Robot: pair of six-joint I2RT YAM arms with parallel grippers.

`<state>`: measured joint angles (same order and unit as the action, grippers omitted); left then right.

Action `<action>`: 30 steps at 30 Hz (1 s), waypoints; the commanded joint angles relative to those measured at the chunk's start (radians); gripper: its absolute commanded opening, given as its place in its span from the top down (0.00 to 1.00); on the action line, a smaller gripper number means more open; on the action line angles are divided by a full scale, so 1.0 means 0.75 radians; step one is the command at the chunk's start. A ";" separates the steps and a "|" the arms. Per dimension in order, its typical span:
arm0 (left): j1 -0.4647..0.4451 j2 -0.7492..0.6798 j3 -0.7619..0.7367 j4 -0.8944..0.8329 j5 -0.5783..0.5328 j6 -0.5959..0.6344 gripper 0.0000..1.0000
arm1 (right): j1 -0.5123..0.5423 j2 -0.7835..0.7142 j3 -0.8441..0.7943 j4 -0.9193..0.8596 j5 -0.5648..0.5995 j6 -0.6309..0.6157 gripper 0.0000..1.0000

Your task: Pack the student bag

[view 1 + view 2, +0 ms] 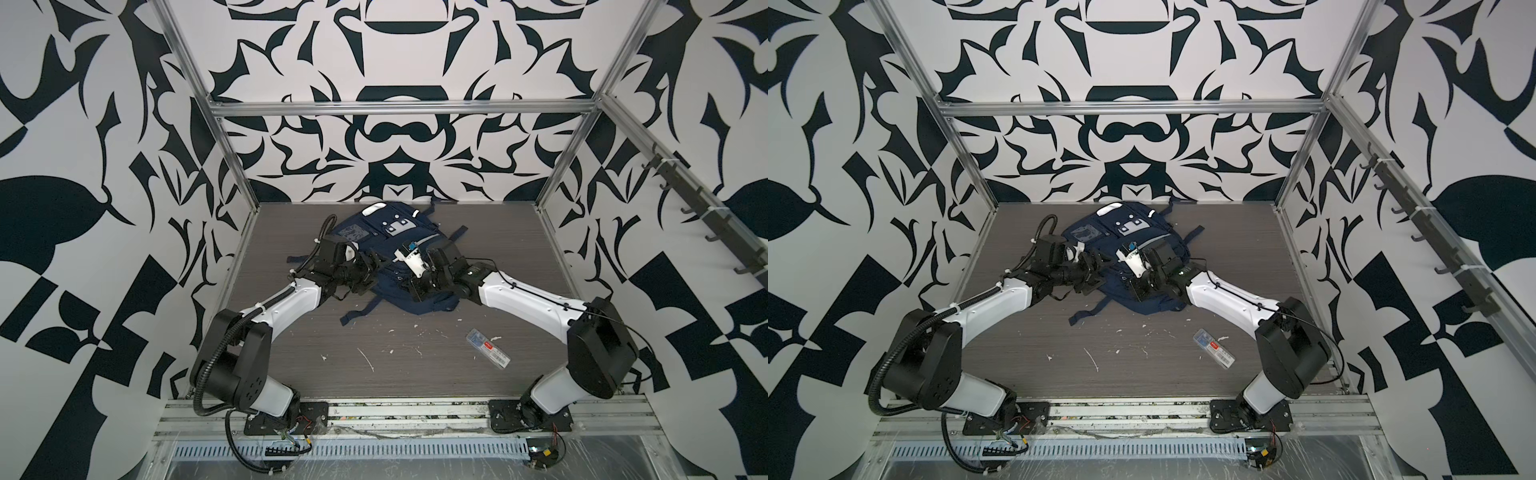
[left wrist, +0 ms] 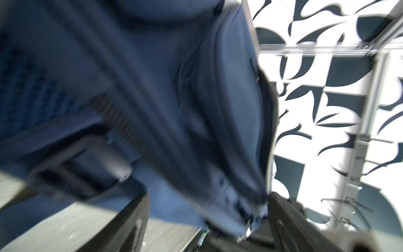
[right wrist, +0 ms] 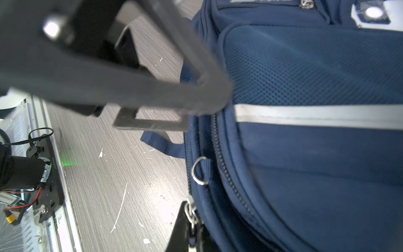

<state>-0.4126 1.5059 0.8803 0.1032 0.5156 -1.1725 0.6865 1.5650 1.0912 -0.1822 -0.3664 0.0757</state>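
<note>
Grey table [image 1: 415,374]: student bag [image 1: 376,232], right tool [image 3: 190,218] pinching zipper [image 3: 192,209].

Boxed in on three sides by walls [image 1: 395,137] of bold black-and-white swirls. Braced at the corners and across the back with aluminium bars [image 1: 399,109]. Floored below by a grey wood-grain tabletop [image 1: 415,374], speckled with white flecks [image 1: 368,359]. Hung along the right wall with a rail of dark hooks [image 1: 706,216]. Evenly lit throughout.

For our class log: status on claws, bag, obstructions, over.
Left claw open at student bag edge. Right claw shut on zip pull. Small clear case lies apart.
</note>
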 commanded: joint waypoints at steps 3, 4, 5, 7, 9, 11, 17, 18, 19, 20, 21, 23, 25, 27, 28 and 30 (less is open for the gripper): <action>-0.004 0.056 0.002 0.142 -0.005 -0.091 0.35 | 0.029 -0.072 0.044 0.114 -0.018 0.019 1.00; -0.003 0.065 0.006 0.148 -0.004 -0.092 0.40 | 0.030 -0.072 0.041 0.114 -0.013 0.025 1.00; -0.004 0.070 0.009 0.154 -0.003 -0.091 0.48 | 0.033 -0.072 0.038 0.116 -0.009 0.028 1.00; -0.004 0.072 0.014 0.161 -0.008 -0.091 0.65 | 0.035 -0.075 0.032 0.118 0.002 0.037 1.00; -0.004 0.070 0.017 0.159 -0.010 -0.092 0.81 | 0.035 -0.081 0.027 0.118 0.016 0.044 1.00; -0.001 0.066 0.018 0.157 -0.020 -0.090 0.91 | 0.035 -0.089 0.020 0.108 0.033 0.044 1.00; 0.018 0.050 0.009 0.151 -0.040 -0.085 1.00 | 0.034 -0.159 -0.040 0.027 0.091 0.022 1.00; 0.024 0.045 0.005 0.151 -0.043 -0.082 1.00 | 0.032 -0.175 -0.056 0.014 0.101 0.015 1.00; 0.034 0.040 0.002 0.148 -0.045 -0.078 1.00 | 0.029 -0.194 -0.074 0.002 0.106 0.009 1.00; 0.047 0.033 -0.006 0.147 -0.051 -0.078 1.00 | 0.024 -0.209 -0.090 -0.011 0.107 0.006 1.00; 0.059 0.028 -0.013 0.147 -0.052 -0.078 1.00 | 0.018 -0.225 -0.104 -0.024 0.114 0.002 1.00; 0.092 0.016 -0.029 0.159 -0.048 -0.084 1.00 | 0.009 -0.255 -0.132 -0.065 0.135 -0.007 1.00; 0.120 0.007 -0.030 0.166 -0.031 -0.075 1.00 | -0.010 -0.282 -0.158 -0.098 0.152 -0.004 1.00; 0.140 0.003 -0.022 0.150 -0.020 -0.053 1.00 | -0.034 -0.307 -0.184 -0.112 0.155 0.012 1.00; 0.150 0.003 -0.019 0.143 -0.011 -0.043 1.00 | -0.049 -0.318 -0.196 -0.118 0.154 0.022 1.00; 0.160 0.003 -0.015 0.137 0.000 -0.027 1.00 | -0.077 -0.337 -0.211 -0.129 0.148 0.037 1.00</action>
<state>-0.3851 1.5326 0.8692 0.1921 0.6380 -1.2564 0.6777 1.3926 0.9512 -0.1837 -0.2863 0.0994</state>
